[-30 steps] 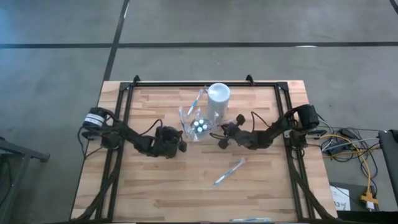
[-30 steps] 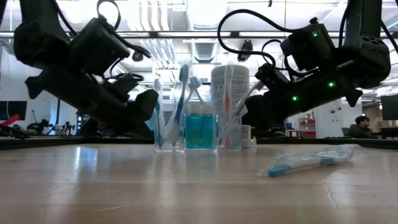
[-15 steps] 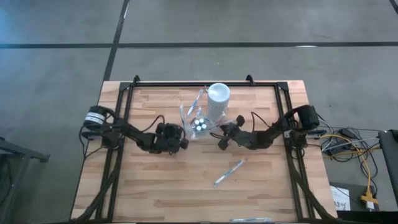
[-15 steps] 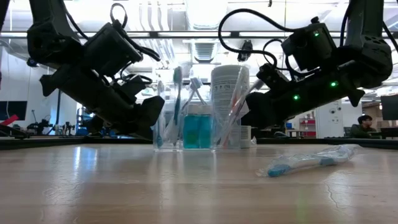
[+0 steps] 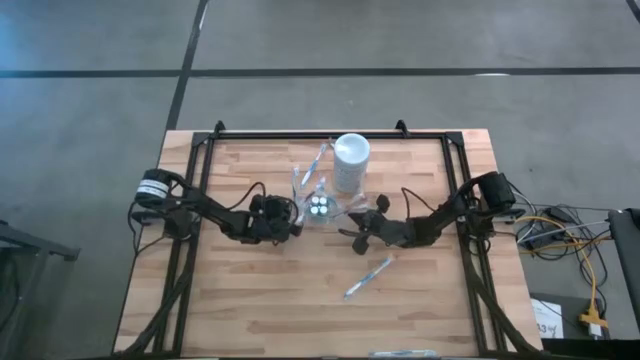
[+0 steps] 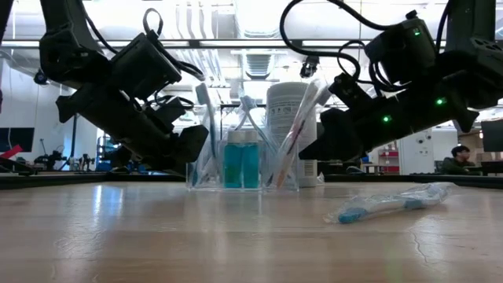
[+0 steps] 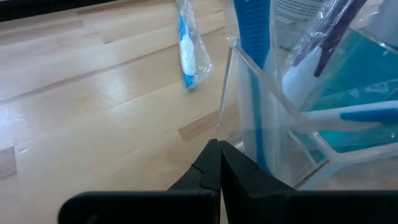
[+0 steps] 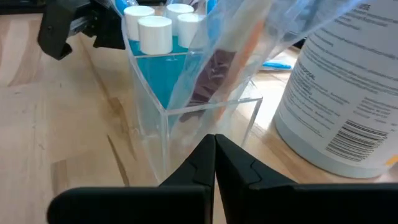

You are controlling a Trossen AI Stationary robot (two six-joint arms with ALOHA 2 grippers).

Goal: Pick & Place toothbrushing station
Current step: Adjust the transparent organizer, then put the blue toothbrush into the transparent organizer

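A small clear holder [image 5: 318, 207] stands at the table's middle with teal white-capped tubes [image 8: 155, 31] and wrapped toothbrushes [image 6: 206, 126] upright in it. A tall white cylindrical cup [image 5: 351, 160] stands just behind it on the right. One wrapped toothbrush [image 5: 366, 277] lies flat nearer the front, another [image 5: 317, 161] lies behind the holder. My left gripper [image 5: 293, 222] is shut at the holder's left side. My right gripper [image 5: 349, 229] is shut at its right near side. My left gripper's shut fingertips [image 7: 219, 149] meet the clear holder's wall low at an upright corner edge [image 7: 224, 118]. They come slanting from the table's left. The holder stands on the table. My right gripper's shut fingertips [image 8: 214, 143] are against the lower part of the holder's wall [image 8: 205, 121]. They come slanting from the table's right. The holder stays upright.
A black frame [image 5: 300, 136] runs along the table's far edge and both sides. Mostly bare wood lies in front of the holder, down to the near edge. A person [image 6: 454, 159] sits far off in the room behind.
My left gripper has barely moved, still beside the holder. My right gripper has gone toward the near edge, staying beside the holder. The holder has turned about a little on the table and shifted slightly toward the near edge; its toothbrushes lean differently.
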